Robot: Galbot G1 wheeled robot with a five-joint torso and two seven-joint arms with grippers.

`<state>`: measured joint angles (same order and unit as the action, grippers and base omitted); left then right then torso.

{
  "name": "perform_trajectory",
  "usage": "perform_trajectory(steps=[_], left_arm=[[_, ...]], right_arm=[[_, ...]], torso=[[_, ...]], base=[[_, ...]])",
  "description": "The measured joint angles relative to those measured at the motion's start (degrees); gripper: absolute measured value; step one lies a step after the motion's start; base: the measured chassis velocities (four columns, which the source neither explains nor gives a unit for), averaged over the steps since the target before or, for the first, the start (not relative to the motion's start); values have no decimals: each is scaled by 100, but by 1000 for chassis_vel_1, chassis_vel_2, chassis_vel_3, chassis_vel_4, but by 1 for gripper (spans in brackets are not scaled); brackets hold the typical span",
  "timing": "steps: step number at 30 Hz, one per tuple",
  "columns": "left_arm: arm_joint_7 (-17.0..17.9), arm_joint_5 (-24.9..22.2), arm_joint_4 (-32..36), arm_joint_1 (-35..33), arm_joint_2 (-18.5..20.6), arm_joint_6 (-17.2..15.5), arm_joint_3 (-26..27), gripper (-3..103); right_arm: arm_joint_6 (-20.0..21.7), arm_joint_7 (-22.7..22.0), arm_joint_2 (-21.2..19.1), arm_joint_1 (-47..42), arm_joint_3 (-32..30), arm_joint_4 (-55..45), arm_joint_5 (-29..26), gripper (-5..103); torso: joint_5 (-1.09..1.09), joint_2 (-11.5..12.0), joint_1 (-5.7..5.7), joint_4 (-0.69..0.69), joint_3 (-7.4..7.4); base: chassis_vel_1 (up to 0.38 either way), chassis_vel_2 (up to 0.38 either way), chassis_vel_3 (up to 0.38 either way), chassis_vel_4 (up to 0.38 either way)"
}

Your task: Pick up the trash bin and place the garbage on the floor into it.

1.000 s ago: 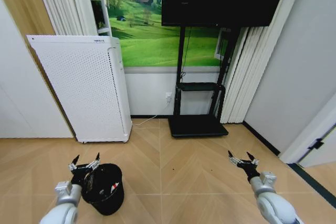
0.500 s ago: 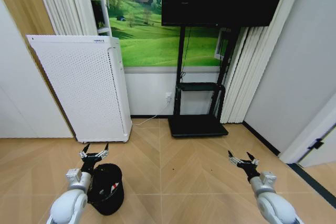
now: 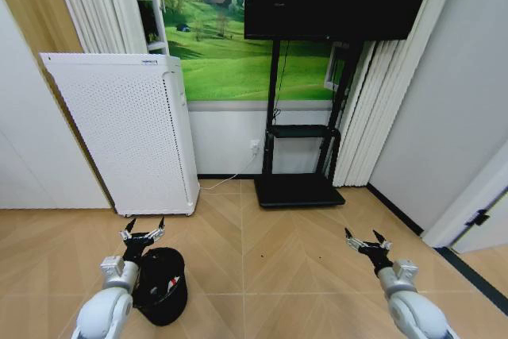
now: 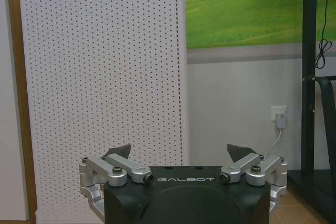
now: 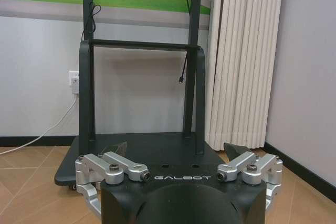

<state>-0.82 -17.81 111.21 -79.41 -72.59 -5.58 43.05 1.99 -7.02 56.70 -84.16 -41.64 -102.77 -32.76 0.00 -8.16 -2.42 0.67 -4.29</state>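
The trash bin (image 3: 165,285), a small black round one with a black liner, stands on the wooden floor at the lower left of the head view. Something red and white (image 3: 172,282) shows inside it. My left gripper (image 3: 143,229) hovers open just above and beyond the bin's rim, holding nothing; in the left wrist view the left gripper (image 4: 181,152) faces the white perforated appliance. My right gripper (image 3: 367,236) is open and empty over bare floor at the lower right; the right gripper (image 5: 177,148) points at the black stand.
A tall white perforated appliance (image 3: 127,142) stands against the wall behind the bin. A black TV stand (image 3: 299,156) with a flat base sits centre back, curtains (image 3: 369,109) to its right. A cable (image 3: 224,182) runs from a wall socket. Open wooden floor lies between the arms.
From one second ago, my left arm rose and shifted right, over the bin's far side. Since half a second ago nothing has moved. The right arm stayed still.
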Motion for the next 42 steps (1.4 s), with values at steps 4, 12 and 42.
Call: perform_trajectory(steps=[4,12,42], left_arm=[[0,0,-2,-1,0,0,2,100],[0,0,-2,-3,0,0,5,100],[0,0,-3,-4,-1,1,6,100]], right_arm=[[0,0,0,0,0,0,0,100],[0,0,0,0,0,0,0,100],[0,0,0,0,0,0,0,100]], torso=[[0,-109,-24,0,-86],[0,-301,-65,0,-236],[0,-1042,-261,0,-782]], base=[[0,0,0,0],[0,0,0,0],[0,0,0,0]])
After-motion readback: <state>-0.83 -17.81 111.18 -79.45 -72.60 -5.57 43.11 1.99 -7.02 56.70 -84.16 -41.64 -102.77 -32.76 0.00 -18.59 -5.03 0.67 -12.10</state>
